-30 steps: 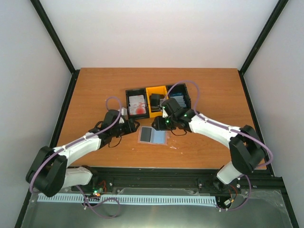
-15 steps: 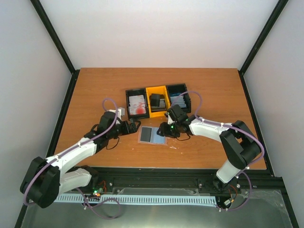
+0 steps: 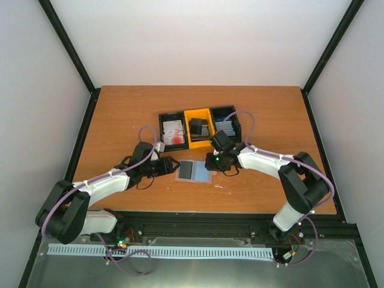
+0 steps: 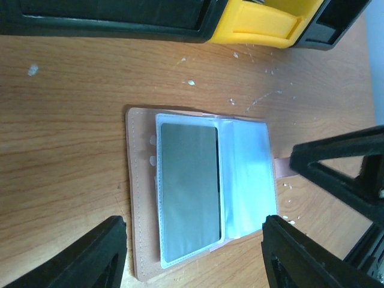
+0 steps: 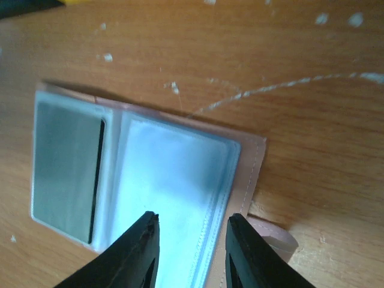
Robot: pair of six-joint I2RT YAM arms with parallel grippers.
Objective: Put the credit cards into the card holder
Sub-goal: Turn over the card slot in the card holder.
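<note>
The open pink card holder (image 3: 194, 171), a dark grey credit card (image 4: 189, 186) sleeved inside, lies before the left gripper (image 4: 192, 231), jaws wide and empty. The right gripper (image 5: 192, 219), slightly parted and empty, hovers over its right edge. Black-and-yellow bins (image 3: 171, 113) stand beyond.

The wooden counter (image 3: 120, 114), flecked with small white marks, carries an open card holder (image 3: 193, 170). It lies flat between the left fingers (image 4: 90, 252) and the right fingers (image 5: 135, 252). Beyond both pairs of fingers a row of three bins (image 3: 187, 127) stands side by side: black, yellow, black.
</note>
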